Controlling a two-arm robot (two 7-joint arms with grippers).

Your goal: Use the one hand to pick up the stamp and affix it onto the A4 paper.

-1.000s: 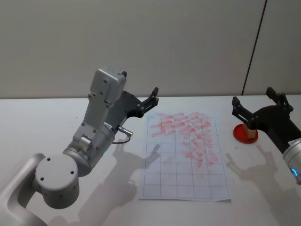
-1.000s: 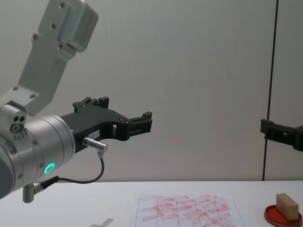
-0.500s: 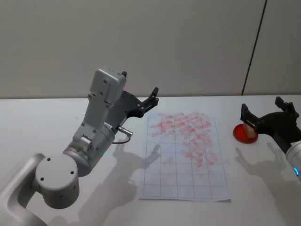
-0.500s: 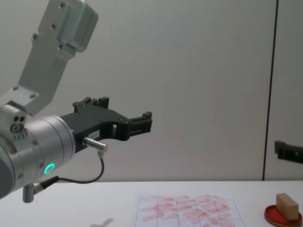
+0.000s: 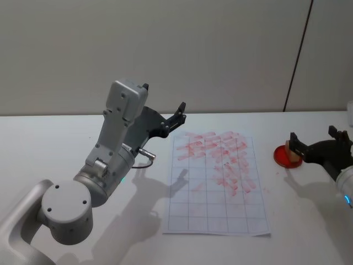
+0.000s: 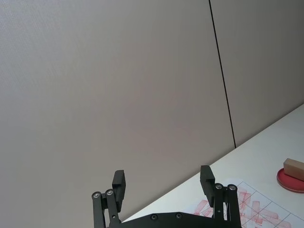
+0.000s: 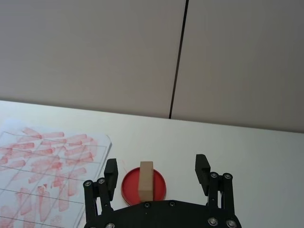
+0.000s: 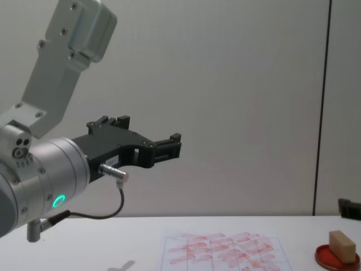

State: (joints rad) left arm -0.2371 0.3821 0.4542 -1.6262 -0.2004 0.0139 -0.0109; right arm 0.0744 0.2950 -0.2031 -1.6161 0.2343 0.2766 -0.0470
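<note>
- At right, the right gripper (image 7: 156,166) is hovering, spread wide, near the stamp (image 7: 146,181) standing in the red dish (image 7: 160,186) beside the A4 paper (image 5: 218,187).
- The left gripper (image 6: 162,175) is idling aloft, spread.

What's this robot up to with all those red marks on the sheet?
It's a stamping job. The right gripper hangs open, lined up with the stamp, which stands in the red ink dish beside the A4 paper, not yet gripped. The left gripper is parked open, raised left of the paper.
</note>
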